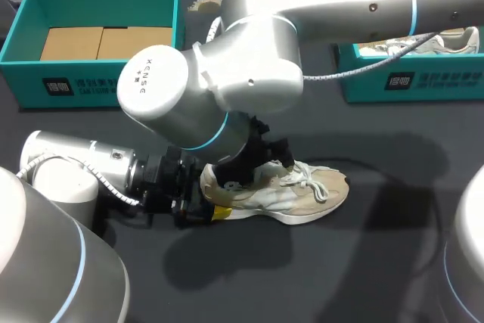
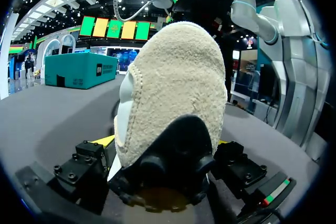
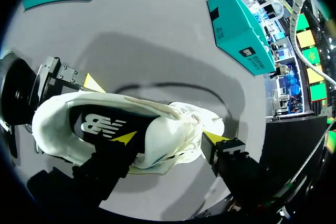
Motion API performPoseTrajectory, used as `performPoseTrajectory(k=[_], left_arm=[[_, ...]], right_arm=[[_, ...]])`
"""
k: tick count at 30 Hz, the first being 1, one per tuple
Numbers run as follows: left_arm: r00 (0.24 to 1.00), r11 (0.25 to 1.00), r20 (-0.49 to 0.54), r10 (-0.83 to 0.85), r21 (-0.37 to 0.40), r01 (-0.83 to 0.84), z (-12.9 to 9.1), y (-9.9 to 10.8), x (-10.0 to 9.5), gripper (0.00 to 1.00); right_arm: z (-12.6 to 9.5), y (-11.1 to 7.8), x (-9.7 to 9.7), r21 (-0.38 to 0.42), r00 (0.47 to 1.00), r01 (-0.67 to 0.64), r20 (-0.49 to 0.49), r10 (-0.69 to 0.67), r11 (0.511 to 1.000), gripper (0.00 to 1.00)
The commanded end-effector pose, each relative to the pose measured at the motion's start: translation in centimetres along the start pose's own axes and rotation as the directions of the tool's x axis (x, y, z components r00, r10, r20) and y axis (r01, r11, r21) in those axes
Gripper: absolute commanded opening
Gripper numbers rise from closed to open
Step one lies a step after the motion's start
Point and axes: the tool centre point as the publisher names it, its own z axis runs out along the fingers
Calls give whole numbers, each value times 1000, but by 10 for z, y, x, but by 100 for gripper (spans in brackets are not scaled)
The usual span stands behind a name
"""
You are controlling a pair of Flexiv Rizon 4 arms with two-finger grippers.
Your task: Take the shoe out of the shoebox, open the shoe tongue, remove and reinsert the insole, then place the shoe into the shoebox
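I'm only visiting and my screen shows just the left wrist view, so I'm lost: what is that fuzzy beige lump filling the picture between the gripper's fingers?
Observer: It is the heel of a shoe. The head view shows the whole sneaker resting on its sole on the dark table, with its toe pointing to the robot's right.
Operator: Is the other arm anywhere near it? I can't see one.
Observer: Yes. The right gripper is down at the shoe's opening from above, just beyond the heel that blocks your view.
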Motion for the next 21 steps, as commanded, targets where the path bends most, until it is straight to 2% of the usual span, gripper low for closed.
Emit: performPoseTrajectory(k=[1,10,15,16,19,21], left_arm=[[1000,1000,2,0,0,0,-1,5,2,0],[1000,1000,2,0,0,0,-1,5,2,0],[1000,1000,2,0,0,0,-1,5,2,0],[1000,1000,2,0,0,0,-1,5,2,0],[1000,1000,2,0,0,0,-1,5,2,0],[1000,1000,2,0,0,0,-1,5,2,0]], right_arm=[[-3,-7,1,-4,854,-520,2,520,854,75],[-10,-6,-9,-7,851,-525,2,525,851,77],[-9,-7,-9,10,853,-522,-5,522,853,62],[-9,-7,-9,13,853,-522,-6,522,853,50],[-9,-7,-9,20,855,-519,-9,519,855,40],[-10,-8,-9,24,857,-515,-8,515,857,38]])
